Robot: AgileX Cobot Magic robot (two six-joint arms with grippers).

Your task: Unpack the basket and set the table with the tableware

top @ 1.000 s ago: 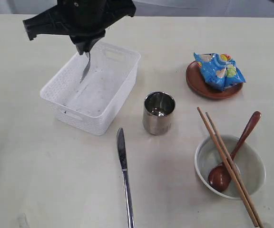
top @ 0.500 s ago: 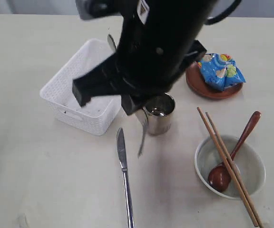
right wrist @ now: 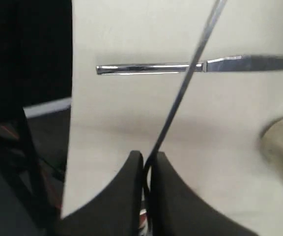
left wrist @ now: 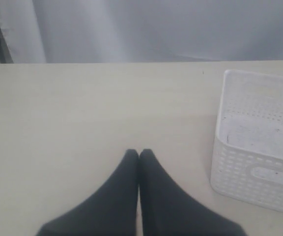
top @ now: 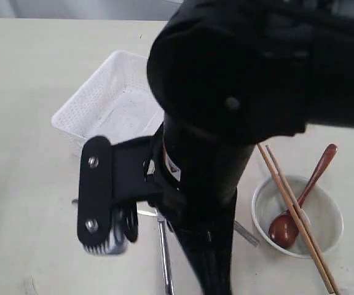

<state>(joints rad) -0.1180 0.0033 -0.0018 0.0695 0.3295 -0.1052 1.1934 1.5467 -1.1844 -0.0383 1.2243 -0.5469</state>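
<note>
Tabletop [top: 23,123], pale cream and faintly scuffed, takes up the 9 o'clock side of the exterior view. At about 10 o'clock stands the white basket [top: 112,101], upright, with its near-right corner hidden behind a black arm [top: 226,92]. The left wrist view shows the left gripper [left wrist: 139,153] over bare table with its two dark fingers pressed tip to tip, holding nothing. The basket stands apart from it.

The black arm fills the middle of the exterior view from 12 down to 6 o'clock. A steel knife [top: 163,258] lies flat on the table at 6 o'clock, just beside the arm, and only part of its length is visible.

The right wrist view shows the right gripper [right wrist: 145,158] clamped on the slim steel handle of a fork [right wrist: 173,105]. The handle runs out from the fingertips and crosses the knife — whether the two touch cannot be told, and the fork's head is out of frame.

At 4 o'clock sits the whitish bowl [top: 324,224]. Wooden chopsticks [top: 287,190] lie across its rim, side by side. A brown spoon [top: 286,230] rests with its head inside the bowl — its handle leans out over the far rim toward 2 o'clock.
</note>
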